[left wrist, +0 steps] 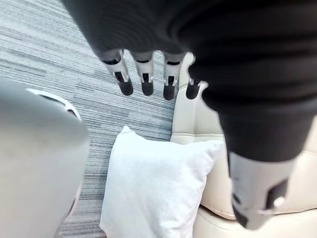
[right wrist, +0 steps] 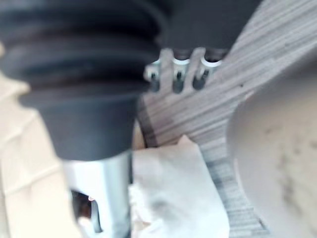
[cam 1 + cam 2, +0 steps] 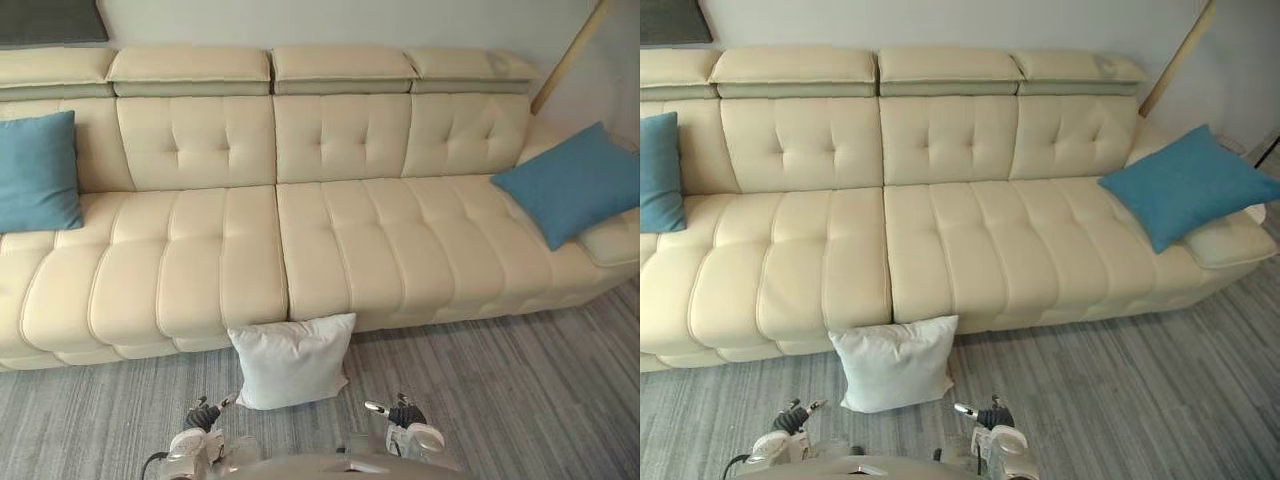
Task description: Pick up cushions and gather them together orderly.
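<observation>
We see the white cushion standing on the grey striped floor. Its top edge leans against the front of the cream sofa, just below the seam where the two seat sections meet. The left blue cushion stands upright on the seat at the sofa's left end, propped against the backrest. The right blue cushion lies tilted at the far right end, partly on the seat and partly on the low armrest. The three cushions are well apart from one another, with the long stretch of seat between the two blue ones.

At the bottom of the eye views we find the left hand low over the floor, just beside the white cushion's lower left corner; we cannot tell whether it touches. In its wrist view its fingers hang straight in a row, relaxed, and past them the white cushion shows against the sofa front. The right hand hovers near the cushion's lower right corner, apart from it. Its fingers are straight as well, with the floor beyond them and the white cushion close by.

A pale wooden pole leans against the wall behind the sofa's right end
</observation>
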`<state>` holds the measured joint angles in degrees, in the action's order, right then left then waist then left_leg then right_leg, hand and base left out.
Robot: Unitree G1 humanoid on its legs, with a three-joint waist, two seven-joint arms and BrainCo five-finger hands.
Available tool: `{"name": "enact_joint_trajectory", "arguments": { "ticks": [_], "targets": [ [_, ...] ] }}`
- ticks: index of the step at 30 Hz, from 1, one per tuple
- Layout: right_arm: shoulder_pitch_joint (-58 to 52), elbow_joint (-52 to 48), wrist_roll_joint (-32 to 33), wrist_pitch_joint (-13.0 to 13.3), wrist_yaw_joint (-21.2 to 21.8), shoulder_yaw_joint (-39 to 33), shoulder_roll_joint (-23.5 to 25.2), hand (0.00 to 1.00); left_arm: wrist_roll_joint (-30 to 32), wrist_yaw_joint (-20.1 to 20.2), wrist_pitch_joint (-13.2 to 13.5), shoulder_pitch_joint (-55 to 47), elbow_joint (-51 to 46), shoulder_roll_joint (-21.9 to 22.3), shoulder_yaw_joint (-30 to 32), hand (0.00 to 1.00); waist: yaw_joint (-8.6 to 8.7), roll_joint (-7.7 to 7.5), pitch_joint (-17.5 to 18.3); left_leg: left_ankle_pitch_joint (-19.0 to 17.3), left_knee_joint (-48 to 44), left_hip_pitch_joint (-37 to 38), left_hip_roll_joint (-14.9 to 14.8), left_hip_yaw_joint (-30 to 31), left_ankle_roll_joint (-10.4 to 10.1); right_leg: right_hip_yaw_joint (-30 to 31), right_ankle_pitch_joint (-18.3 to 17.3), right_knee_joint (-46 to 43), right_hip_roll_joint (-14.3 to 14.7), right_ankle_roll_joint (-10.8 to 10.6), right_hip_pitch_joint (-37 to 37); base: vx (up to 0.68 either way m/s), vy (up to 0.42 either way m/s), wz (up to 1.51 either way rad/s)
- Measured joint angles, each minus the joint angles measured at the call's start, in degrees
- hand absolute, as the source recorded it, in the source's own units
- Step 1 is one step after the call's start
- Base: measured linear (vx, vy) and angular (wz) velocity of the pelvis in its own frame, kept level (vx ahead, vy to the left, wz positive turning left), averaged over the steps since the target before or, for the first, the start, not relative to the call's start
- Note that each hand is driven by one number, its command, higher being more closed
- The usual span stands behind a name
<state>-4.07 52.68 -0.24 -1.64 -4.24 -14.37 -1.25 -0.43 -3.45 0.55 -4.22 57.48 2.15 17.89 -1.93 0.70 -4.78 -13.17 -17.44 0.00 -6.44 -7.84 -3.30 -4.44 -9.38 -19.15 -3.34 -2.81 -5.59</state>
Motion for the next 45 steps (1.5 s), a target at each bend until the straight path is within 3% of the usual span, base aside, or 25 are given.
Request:
{"name": "enact_joint_trajectory", "arguments": {
  "ticks": [1, 3, 5, 11, 13, 17, 21, 24, 31, 35, 43, 44, 45],
  "targets": [
    [-0.04, 0.0, 0.0, -0.1, -0.04, -0.46, -0.47, 0.0, 0.02, -0.01, -0.02, -0.07, 0.01, 0.2, 0.0, 0.0, 0.13, 0.75, 0.05, 0.28, 0.88, 0.17, -0.52, 0.49, -0.51, -1.07, 0.25, 1.47, 0.72, 0.37, 1.03, 0.15, -0.142, 0.22],
    [-0.18, 0.09, 0.0, -0.19, -0.06, -0.48, -0.52, 0.0, 0.01, -0.05, -0.02, -0.12, -0.05, 0.5, 0.07, 0.0, 0.04, 0.58, 0.08, 0.53, 2.05, 0.49, -1.05, 1.48, -0.93, -2.11, 0.52, 3.11, 1.35, 0.73, 2.53, 0.1, -0.105, 0.27],
    [-1.24, 0.34, 0.0, -0.67, -0.07, -0.47, -0.13, 0.0, -0.04, -0.14, -0.01, -0.18, -0.25, 0.0, 0.15, 0.0, -0.47, -0.47, 0.26, 1.2, 4.43, 2.23, -1.18, 2.68, -1.69, -3.67, 0.71, 5.64, 1.6, 0.84, 5.19, 0.1, -0.046, 0.32],
    [-1.67, 0.58, -0.1, -0.74, -0.48, -0.4, 0.63, 0.0, -1.33, -2.68, 0.05, -0.31, -0.62, -0.64, 0.2, 0.0, -1.0, -1.44, 0.64, 2.2, 6.65, 2.47, 0.5, 3.65, -0.75, -5.37, 2.44, 10.17, 0.48, -0.09, 7.58, 0.07, 0.051, 0.17],
    [0.37, 0.48, -0.19, -0.75, -2.08, 0.45, 0.57, 0.0, -2.41, -3.95, 0.05, 1.96, -0.76, -1.8, 0.05, 0.0, -1.14, -2.43, -1.9, 2.35, 4.76, -0.24, 1.36, 5.23, -0.51, -6.49, 2.42, 8.76, -0.3, -0.1, 6.04, -0.05, 0.045, 0.37],
    [6.62, -2.27, -0.12, -0.83, -3.07, 4.84, -0.46, 0.0, -3.43, -5.86, 0.06, 9.12, -3.57, -2.87, -1.89, 0.0, -1.17, -2.57, -7.66, 2.04, -7.63, -15.37, 1.76, 7.2, -0.13, -7.44, 1.58, -2.5, -1.79, 1.06, -7.34, -0.18, 0.054, 0.4],
    [15.21, -8.75, 0.12, 0.03, -6.11, 7.33, -3.53, 0.0, -4.13, -8.72, 0.42, 14.71, -7.47, -5.37, -2.45, 0.0, -1.09, -1.65, -13.21, -2.15, -19.02, -27.71, 1.73, 6.45, 1.05, -6.09, -3.62, -15.27, -3.57, 0.86, -20.25, -0.28, 0.042, -0.01],
    [20.37, -10.74, 0.98, 0.6, -7.7, 7.19, -6.12, 0.0, -4.97, -9.79, 0.71, 17.94, -9.54, -7.79, -2.11, 0.0, -0.75, -1.25, -15.69, -3.79, -25.63, -36.19, 1.11, 6.01, 1.09, -4.25, -5.57, -22.44, -4.25, 1.44, -29.58, -0.32, 0.015, -0.19],
    [32.21, -10.72, 3.34, 0.07, -11.66, 3.71, -9.32, 0.0, -9.34, -11.29, 0.78, 27.92, -10.11, -10.99, 0.54, 0.0, -0.23, -0.81, -20.12, -1.34, -31.14, -55.16, -1.14, 4.88, 1.32, -2.78, -3.13, -27.94, -3.25, 2.33, -48.99, -0.15, -0.046, -0.11],
    [45.75, -10.82, 4.94, -0.17, -14.71, 2.64, -11.85, 0.0, -10.74, -13.04, 0.92, 37.76, -14.64, -12.4, 0.31, 0.0, -0.19, -0.66, -23.85, -0.11, -35.93, -68.87, -2.4, 4.94, 1.28, -2.16, -1.49, -32.86, -2.61, 2.85, -63.07, -0.07, -0.046, -0.14],
    [56.11, -21.24, 5.47, 0.2, -21.2, 9.3, -12.87, 0.0, -11.3, -17.82, 2.17, 45.12, -24.94, -12.34, -4.82, 0.0, -0.53, -0.72, -25.38, 1.17, -37.41, -77.05, -2.5, 5.02, 0.83, -1.57, -1.52, -36.19, -2.71, 2.83, -72.34, -0.05, -0.023, 0.02],
    [57.26, -22.05, 5.43, 0.19, -21.72, 10.06, -12.83, 1.0, -11.29, -17.91, 2.28, 46.02, -25.41, -12.33, -5.82, 0.0, -0.58, -0.72, -25.38, 1.36, -37.36, -77.59, -2.49, 5.09, 0.73, -1.61, -1.64, -36.28, -2.71, 2.64, -73.0, -0.05, 0.004, 0.05],
    [59.18, -22.92, 5.04, 0.24, -22.61, 11.75, -12.78, 1.0, -11.21, -17.94, 2.43, 47.67, -25.5, -12.31, -7.29, 0.0, -0.64, -0.72, -25.38, 1.67, -37.21, -78.37, -2.49, 5.2, 0.62, -1.71, -1.63, -36.31, -2.71, 2.65, -73.78, -0.04, 0.007, 0.04]
  ]
}}
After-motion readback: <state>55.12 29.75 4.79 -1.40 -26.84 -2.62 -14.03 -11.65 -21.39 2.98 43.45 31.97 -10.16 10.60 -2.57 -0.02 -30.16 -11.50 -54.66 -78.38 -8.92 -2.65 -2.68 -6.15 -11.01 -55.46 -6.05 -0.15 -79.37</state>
